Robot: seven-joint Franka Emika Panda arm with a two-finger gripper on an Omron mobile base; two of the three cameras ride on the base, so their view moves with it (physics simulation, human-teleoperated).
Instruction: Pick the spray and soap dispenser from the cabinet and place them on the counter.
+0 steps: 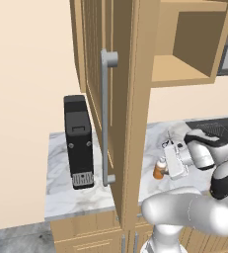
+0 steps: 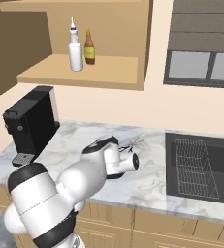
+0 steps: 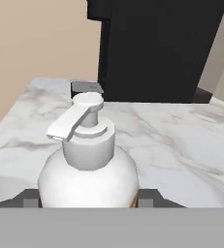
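The soap dispenser (image 3: 87, 160), a small orange bottle with a white pump top, stands upright between my fingertips. My gripper (image 3: 88, 199) is shut on its lower body. In the left base view the soap dispenser (image 1: 159, 169) is low over the counter (image 1: 71, 197), right of the open cabinet door, with the gripper (image 1: 165, 165) reaching it from the right. I cannot tell whether its base touches the marble. The spray (image 2: 75, 51), a white bottle with a blue and white nozzle, stands on the lower shelf of the cabinet (image 2: 84, 72). The counter (image 2: 152, 186) runs under my arm.
A black coffee machine (image 1: 78, 141) stands at the counter's left end, behind the soap dispenser in the hand view. The cabinet door (image 1: 118, 99) with its grey bar handle (image 1: 104, 118) juts out over the counter. A brown bottle (image 2: 89, 47) shares the shelf. Scissors (image 2: 129, 146) and a sink (image 2: 200, 169) lie to the right.
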